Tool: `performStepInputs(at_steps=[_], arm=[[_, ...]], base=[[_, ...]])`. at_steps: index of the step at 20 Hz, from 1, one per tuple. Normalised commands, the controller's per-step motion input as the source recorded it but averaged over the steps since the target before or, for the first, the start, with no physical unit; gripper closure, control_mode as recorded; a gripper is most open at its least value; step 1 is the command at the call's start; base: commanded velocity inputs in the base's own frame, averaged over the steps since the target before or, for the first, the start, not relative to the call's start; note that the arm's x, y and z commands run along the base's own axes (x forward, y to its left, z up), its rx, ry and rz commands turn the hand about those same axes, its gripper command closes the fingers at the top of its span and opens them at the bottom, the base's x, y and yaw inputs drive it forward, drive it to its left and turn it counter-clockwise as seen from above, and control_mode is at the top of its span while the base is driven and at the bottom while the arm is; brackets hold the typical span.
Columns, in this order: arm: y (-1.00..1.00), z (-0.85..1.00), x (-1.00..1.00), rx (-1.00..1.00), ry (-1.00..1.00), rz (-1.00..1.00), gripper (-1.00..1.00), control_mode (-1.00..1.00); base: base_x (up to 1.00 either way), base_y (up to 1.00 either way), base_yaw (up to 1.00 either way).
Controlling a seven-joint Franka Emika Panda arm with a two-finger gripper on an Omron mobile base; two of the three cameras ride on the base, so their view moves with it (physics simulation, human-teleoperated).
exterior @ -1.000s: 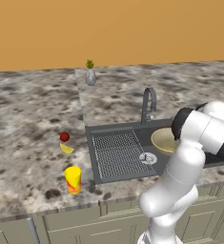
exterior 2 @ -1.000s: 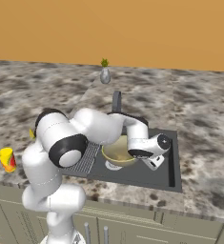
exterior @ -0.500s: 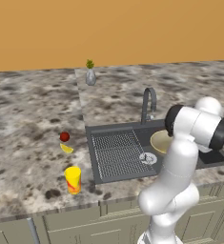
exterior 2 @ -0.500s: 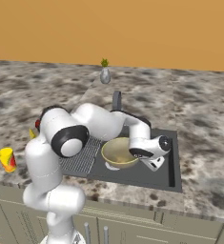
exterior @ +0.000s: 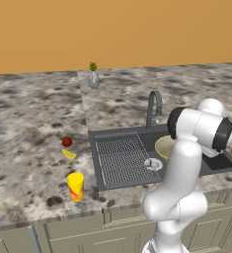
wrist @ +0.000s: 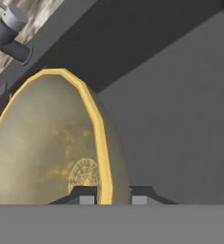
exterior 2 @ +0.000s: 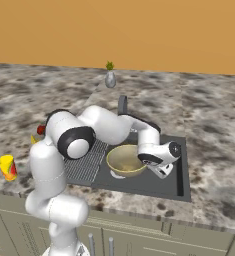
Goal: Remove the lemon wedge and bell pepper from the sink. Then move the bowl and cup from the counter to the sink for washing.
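Note:
The olive-gold bowl [exterior 2: 125, 160] sits inside the dark sink [exterior 2: 179, 176], at the basin's left side by the drainboard. My gripper [exterior 2: 146, 161] reaches down into the basin at the bowl's right edge. In the hand view the bowl's [wrist: 46, 143] pale yellow rim passes between the two fingertips, and the gripper [wrist: 109, 196] is shut on that rim. In the left base view my own arm hides part of the bowl [exterior: 164, 146]. The yellow cup [exterior: 75, 186] stands on the counter near its front edge. The bell pepper [exterior: 66, 142] and lemon wedge [exterior: 69, 154] lie on the counter left of the sink [exterior: 217, 163].
The ribbed drainboard [exterior: 120, 158] fills the sink's left half. The grey faucet [exterior: 154, 106] arches over the basin's back edge. A grey vase with a green plant [exterior: 93, 76] stands far back on the counter. Speckled counter stretches to both sides.
The arm's elbow and upper links have turned a little. The gripper and the bowl stay at the same spot in the sink.

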Motion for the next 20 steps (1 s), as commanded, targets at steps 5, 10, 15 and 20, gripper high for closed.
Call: performStepInputs(at_steps=[5, 10, 15, 20], arm=[[0.0, -0.11, 0.12, 0.0, 0.01, 0.02, 1.0, -1.0], [0.0, -0.11, 0.12, 0.0, 0.0, 0.02, 1.0, -1.0], [0.0, -0.1, 0.13, 0.0, 0.0, 0.01, 1.0, -1.0], [0.0, -0.11, 0.13, 0.0, 0.0, 0.01, 1.0, -1.0]], base=[[0.0, 0.0, 0.0], [0.0, 0.0, 0.0], [0.0, 0.0, 0.0], [0.0, 0.0, 0.0]])
